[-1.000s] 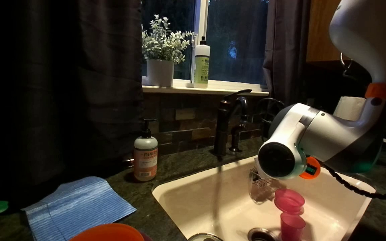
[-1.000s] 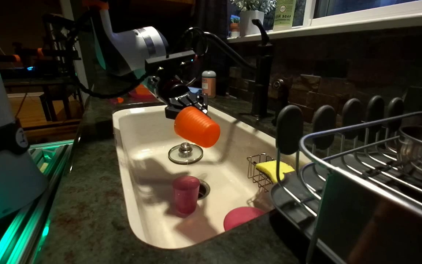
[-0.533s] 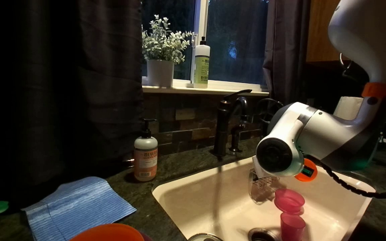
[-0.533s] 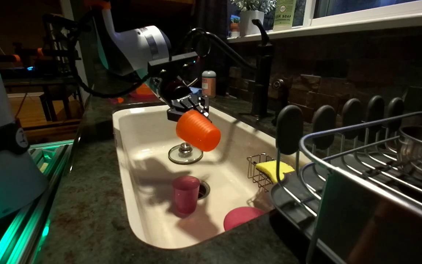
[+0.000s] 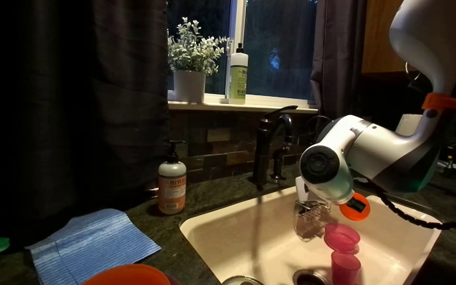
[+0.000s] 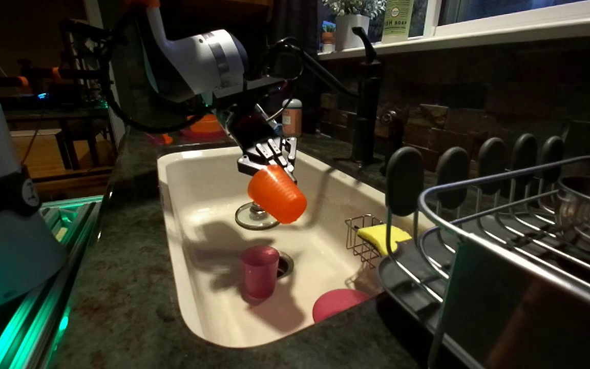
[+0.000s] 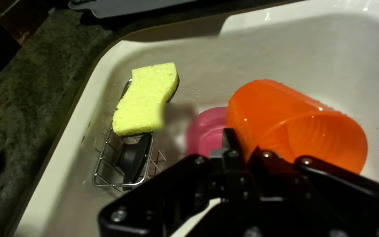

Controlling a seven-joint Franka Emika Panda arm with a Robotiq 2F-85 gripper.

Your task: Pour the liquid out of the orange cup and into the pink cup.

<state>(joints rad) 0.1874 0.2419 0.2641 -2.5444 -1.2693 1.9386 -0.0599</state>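
Gleaming orange cup [image 7: 266, 112], ribbed, tilted

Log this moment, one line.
Black end effector: shut on ribbed orange plastic tumbler, tilted over white rectangular sink | tall pink plastic cup: upright beside round metal drain | liquid: not discernible

Sink [image 6: 208, 195] with pink cup [image 6: 260, 275], lid [image 6: 250, 220], probably bowl [image 5: 342, 238]

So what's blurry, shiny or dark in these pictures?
Wrist view: a blurred patch smears one edge of the sponge, and glints dot the orange cup. In an exterior view, shadows lie in the sink; in an exterior view, the left curtain fades to black.
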